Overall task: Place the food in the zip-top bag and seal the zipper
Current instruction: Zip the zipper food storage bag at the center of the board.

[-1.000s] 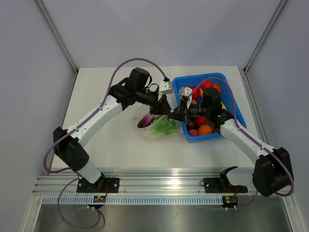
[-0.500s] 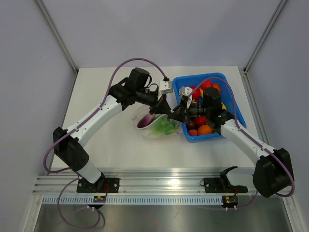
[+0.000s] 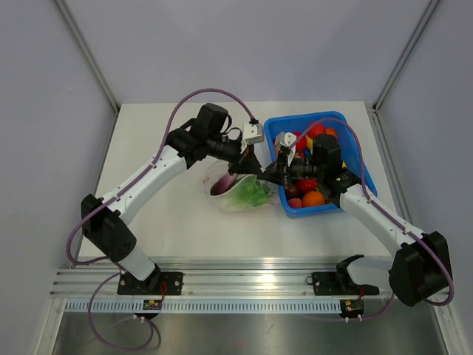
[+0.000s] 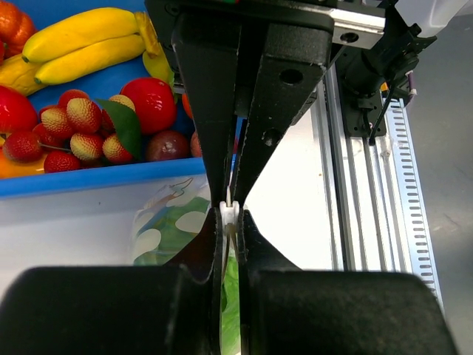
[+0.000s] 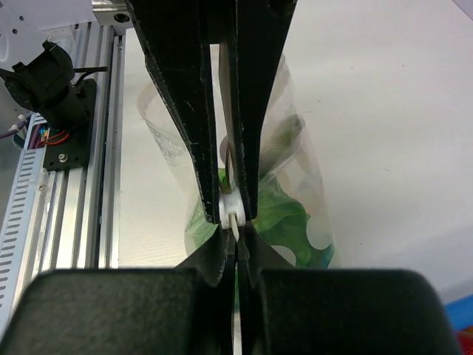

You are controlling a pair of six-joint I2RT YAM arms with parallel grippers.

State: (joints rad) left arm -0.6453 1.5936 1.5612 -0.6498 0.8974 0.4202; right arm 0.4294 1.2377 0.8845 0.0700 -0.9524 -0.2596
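top external view is showing both arms meeting over the white table (image 3: 162, 222), just left of the blue rectangular plastic tray (image 3: 363, 171); the clear floppy plastic zip-top bag printed with white dots (image 3: 238, 201) is lying on the table just beside the tray's near left corner, with its mouth edge lifted toward the arms; the leafy green toy lettuce (image 3: 253, 194) and the long purple toy eggplant (image 3: 221, 186) are already sitting inside it; the left gripper (image 3: 250, 170) and the right gripper (image 3: 270, 174) are facing each other, nearly nose to nose, at that raised edge.

left wrist view is showing its black fingers (image 4: 211, 133) pressing almost fully together on the narrow white zipper strip (image 4: 230, 214); right wrist view is showing its own fingers (image 5: 185, 111) pinching the same strip just as tightly, with the bag hanging below and bulging around the lettuce; many pieces of toy food, among them yellow plastic bananas (image 4: 81, 37) and red lychees (image 4: 74, 129), are lying in the tray, outside the bag.

the step in hand is looking like the sealing of the zipper; the next move is probably calling for one pinch anchoring the strip while the other is sliding away along it, keeping pressure even so the floppy mouth is not bunching or slipping free.
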